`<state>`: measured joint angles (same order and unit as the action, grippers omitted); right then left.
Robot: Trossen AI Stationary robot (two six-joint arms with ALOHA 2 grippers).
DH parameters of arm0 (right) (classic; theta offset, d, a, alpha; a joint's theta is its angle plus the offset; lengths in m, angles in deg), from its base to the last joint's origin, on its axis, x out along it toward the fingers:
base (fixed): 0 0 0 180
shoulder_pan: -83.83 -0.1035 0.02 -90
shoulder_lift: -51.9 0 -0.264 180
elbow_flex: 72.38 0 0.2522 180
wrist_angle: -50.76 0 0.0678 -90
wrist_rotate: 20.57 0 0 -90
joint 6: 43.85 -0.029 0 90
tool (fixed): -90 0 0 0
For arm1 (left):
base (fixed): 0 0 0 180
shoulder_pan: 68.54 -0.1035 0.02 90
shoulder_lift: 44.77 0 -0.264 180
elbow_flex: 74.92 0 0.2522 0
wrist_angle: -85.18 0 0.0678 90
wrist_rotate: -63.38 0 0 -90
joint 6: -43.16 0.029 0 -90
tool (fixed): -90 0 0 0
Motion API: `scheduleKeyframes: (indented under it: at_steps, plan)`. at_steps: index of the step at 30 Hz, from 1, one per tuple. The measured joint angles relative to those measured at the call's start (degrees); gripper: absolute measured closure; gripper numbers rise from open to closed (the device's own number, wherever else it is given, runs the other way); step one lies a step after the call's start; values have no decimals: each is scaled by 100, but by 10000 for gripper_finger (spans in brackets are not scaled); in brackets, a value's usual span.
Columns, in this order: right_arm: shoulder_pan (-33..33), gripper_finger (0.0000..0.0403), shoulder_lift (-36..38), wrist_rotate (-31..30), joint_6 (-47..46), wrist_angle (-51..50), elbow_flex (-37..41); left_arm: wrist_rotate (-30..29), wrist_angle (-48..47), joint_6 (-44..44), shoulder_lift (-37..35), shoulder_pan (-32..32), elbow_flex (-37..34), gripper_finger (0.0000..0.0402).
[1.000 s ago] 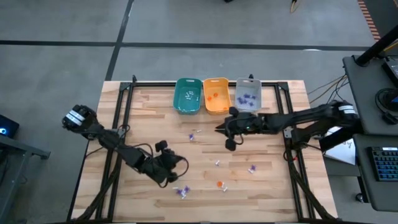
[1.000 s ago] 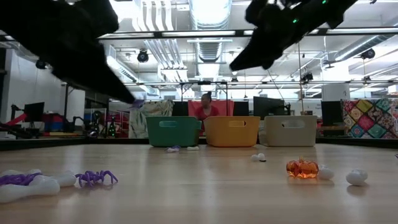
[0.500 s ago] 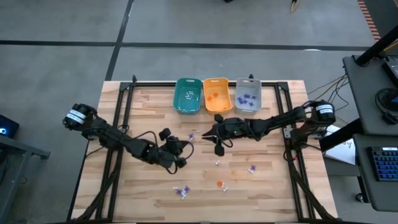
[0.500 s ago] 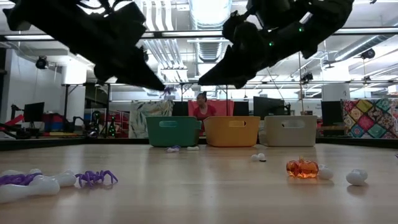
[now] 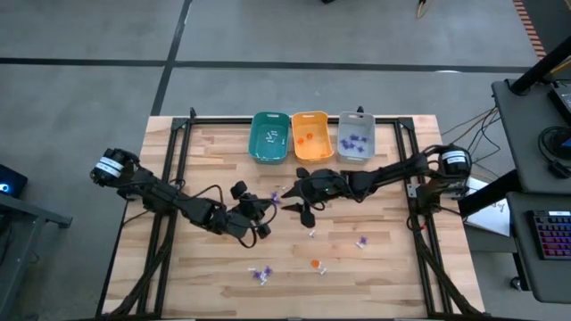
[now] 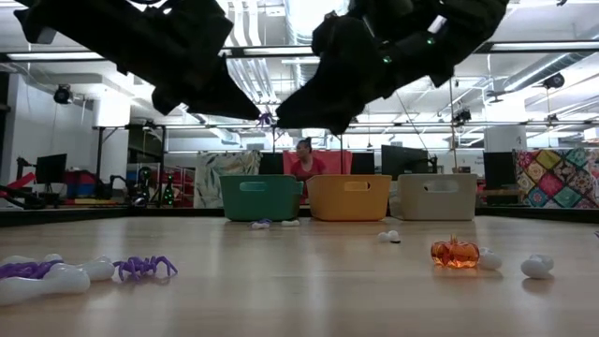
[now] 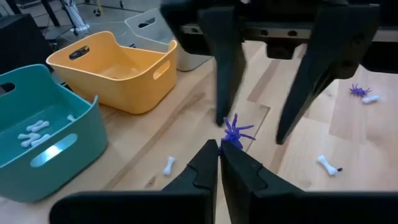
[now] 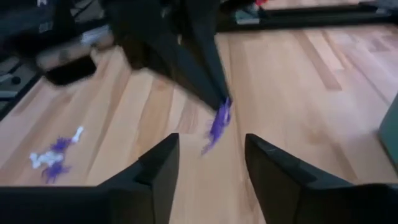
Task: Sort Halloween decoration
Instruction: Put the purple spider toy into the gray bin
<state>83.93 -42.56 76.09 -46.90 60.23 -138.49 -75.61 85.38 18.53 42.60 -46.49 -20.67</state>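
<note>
Purple spider pinched at the tips of the left gripper, clenched on it, held above mid-table just near of the teal bin. Right gripper faces it, fingers spread wide either side, not touching. More trinkets lie scattered on the near table.

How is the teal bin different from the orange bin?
The teal bin is blue-green and sits at the end of the row; the orange bin is orange and sits in the middle. The teal bin holds small white pieces, while the orange bin holds a few orange ones. Both are open rectangular bins with a handle slot.
</note>
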Motion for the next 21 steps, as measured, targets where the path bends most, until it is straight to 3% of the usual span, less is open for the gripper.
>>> scheduleKeyframes:
  at_steps: [4,9,21]
  plan:
    - [4,213,-59,-16,10,-60,-123,-2,63,16,12,-5,0,401]
    - [2,224,-92,-16,76,-26,-191,0,104,18,22,-5,0,402]
    - [4,358,-217,-20,68,-31,-303,0,105,18,22,-5,0,402]
